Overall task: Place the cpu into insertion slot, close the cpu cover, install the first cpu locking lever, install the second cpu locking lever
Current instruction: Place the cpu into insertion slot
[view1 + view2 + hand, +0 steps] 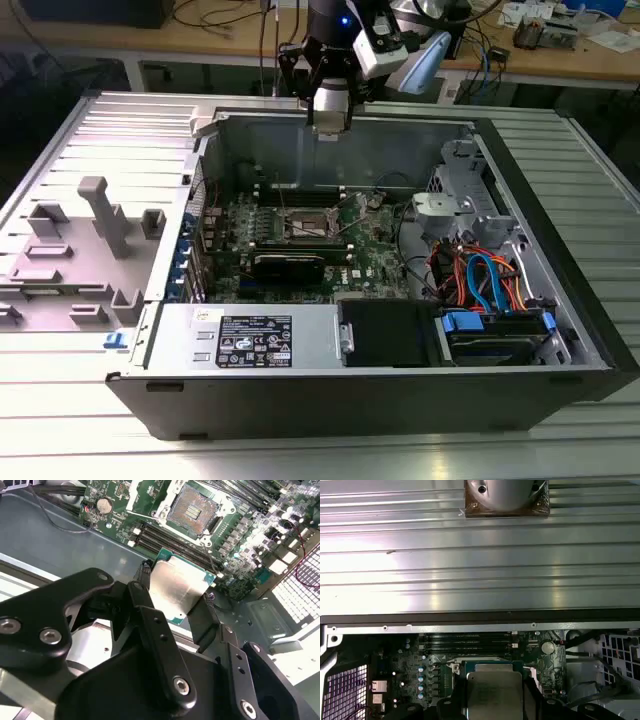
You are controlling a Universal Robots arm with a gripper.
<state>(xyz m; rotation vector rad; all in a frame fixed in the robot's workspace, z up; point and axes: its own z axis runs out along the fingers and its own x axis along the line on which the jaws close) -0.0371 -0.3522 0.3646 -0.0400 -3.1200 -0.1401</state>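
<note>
ribbed metal bench [80,420] w/ open pc case [400,395], gripper [177,586] fingers [141,594] tight on cpu [182,595]

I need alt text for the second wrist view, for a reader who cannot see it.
The black gripper holds the cpu, silver top showing, by two opposite edges. Beyond it, on the green motherboard, the insertion slot stands open and empty.

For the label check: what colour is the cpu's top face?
The cpu is dull silver-grey on top, green-edged; clearest in the second wrist view.
</note>
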